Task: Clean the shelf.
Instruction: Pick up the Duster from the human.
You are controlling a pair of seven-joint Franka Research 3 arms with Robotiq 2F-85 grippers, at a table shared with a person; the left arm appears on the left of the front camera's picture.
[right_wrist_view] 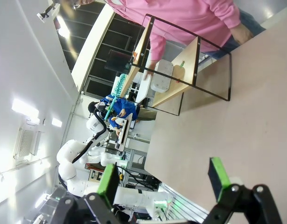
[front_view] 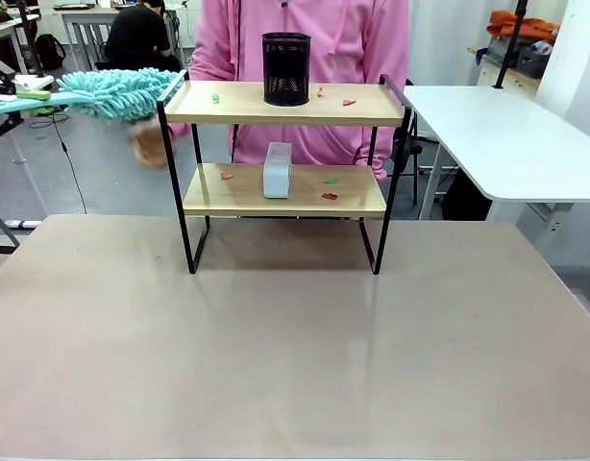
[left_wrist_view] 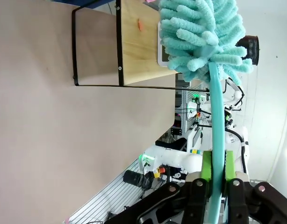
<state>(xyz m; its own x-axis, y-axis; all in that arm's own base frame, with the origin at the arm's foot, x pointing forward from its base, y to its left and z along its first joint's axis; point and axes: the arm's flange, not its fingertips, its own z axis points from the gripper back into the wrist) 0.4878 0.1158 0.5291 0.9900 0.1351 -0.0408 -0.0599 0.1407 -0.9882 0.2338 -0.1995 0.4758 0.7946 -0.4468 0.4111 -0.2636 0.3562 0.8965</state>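
- Across the middle of the front view, the shelf stands on the beige table, towards its far side, with a person in a pink top right behind it.
- On the top board are a black mesh cup, a small green scrap and two red scraps.
- On the lower board are a pale upright box, a red scrap to its left, and a green one and a red one to its right.
- A fluffy teal duster comes in from the picture's left at the height of the top board. Its head reaches the shelf's left side rail; whether it touches the rail I cannot tell.
- Left wrist view: the left arm's jaws are clamped narrow on the duster's teal handle, with the green pads pressed against both sides of it.
- The duster head hangs beside the shelf, whose black frame stands on the table. The mesh cup shows past the head.
- Right wrist view: the right arm's jaws stand wide with nothing between the green pads, above bare table.
- The shelf is well apart from them, with the box on its lower board and the person in pink behind.
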